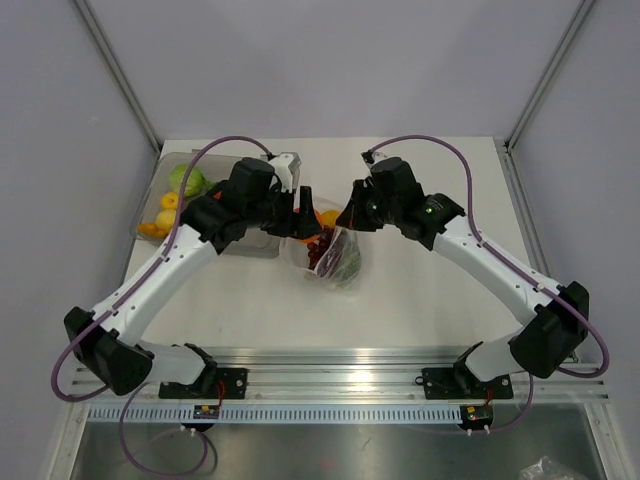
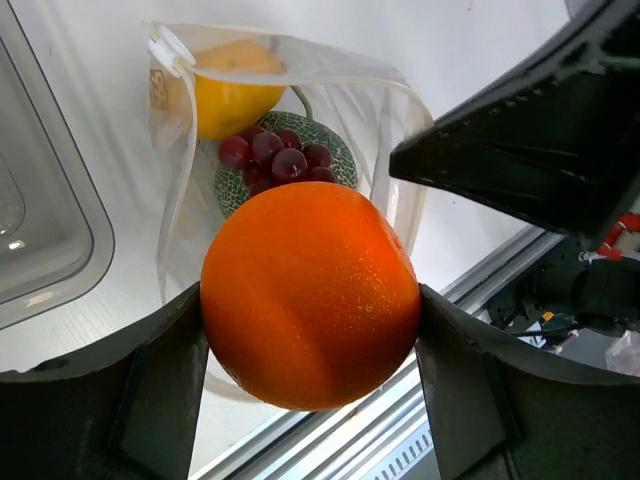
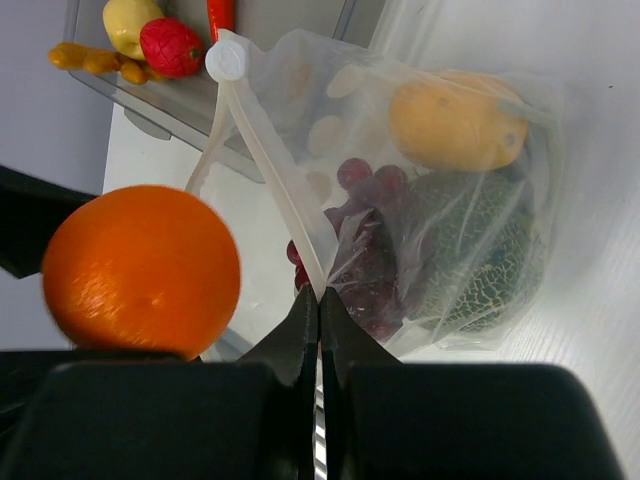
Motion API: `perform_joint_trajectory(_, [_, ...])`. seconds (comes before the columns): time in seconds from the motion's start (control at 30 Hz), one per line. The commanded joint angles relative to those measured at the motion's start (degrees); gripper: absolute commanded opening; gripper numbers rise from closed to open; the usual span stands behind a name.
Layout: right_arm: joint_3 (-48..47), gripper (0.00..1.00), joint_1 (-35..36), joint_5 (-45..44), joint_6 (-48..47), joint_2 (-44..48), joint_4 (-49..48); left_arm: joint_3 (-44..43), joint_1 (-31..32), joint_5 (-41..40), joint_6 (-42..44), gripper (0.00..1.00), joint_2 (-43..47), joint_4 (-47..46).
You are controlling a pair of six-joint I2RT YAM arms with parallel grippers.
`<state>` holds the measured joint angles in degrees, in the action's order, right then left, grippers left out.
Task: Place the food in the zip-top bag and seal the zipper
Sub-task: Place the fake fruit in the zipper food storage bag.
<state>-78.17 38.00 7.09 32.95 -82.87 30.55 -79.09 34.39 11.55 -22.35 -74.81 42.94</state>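
The zip-top bag (image 1: 335, 258) lies mid-frame in the top view, its left edge just beside the grey tray (image 1: 160, 195); white tabletop (image 1: 430, 300) stretches right and below; the right gripper (image 3: 319, 300) is pinched together on the zipper (image 3: 270, 190); the left gripper (image 2: 312, 300) clamps an orange (image 3: 140, 270) over the gaping mouth; grapes (image 3: 365, 250) and a yellow fruit (image 3: 455, 125) show through the wrinkled plastic.

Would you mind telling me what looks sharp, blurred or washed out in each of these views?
Left wrist view: the orange is sharp, its peel pores visible, while the table behind is washed out white. Right wrist view: the same orange is soft, the right claw a blurred black mass, and the zip-top bag shows pale glare on its wrinkles. Top external view: even light, only faint shadows.
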Motion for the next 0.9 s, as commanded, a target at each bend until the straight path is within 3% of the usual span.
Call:
perform_joint_trajectory(0.0, [0.21, 0.00, 0.50, -0.50, 0.36, 3.15, -1.98, -2.21, 0.85, -7.14, -1.64, 0.36, -3.23, -5.14])
perform_joint_trajectory(0.43, [2.15, 0.00, 0.50, -1.29, 0.36, 6.05, -1.02, -5.46, 5.77, -24.29, -1.47, 0.38, -13.52, -11.56])
perform_joint_trajectory(0.53, [2.23, 0.00, 0.50, -1.47, 0.10, 6.06, -1.01, -6.69, 6.91, -25.79, -0.33, 0.73, -16.58, -11.13])
perform_joint_trajectory(0.6, [2.41, 0.00, 0.50, -1.47, 0.01, 6.06, -0.75, -8.79, 7.27, -25.44, -0.33, 0.87, -17.91, -9.29])
perform_joint_trajectory(0.67, [2.67, 0.00, 0.50, -1.64, -0.08, 6.32, -0.84, -9.33, 7.62, -24.83, -0.07, 0.91, -17.92, -7.78])
perform_joint_trajectory(0.7, [2.85, 0.00, 0.50, -1.64, 0.01, 6.32, -1.10, -9.42, 7.62, -23.52, 0.11, 0.98, -17.48, -7.35])
perform_joint_trajectory(0.87, [3.20, 0.00, 0.50, -1.38, 0.01, 6.49, -1.54, -10.65, 7.79, -18.33, 2.40, 0.99, -13.36, -4.27])
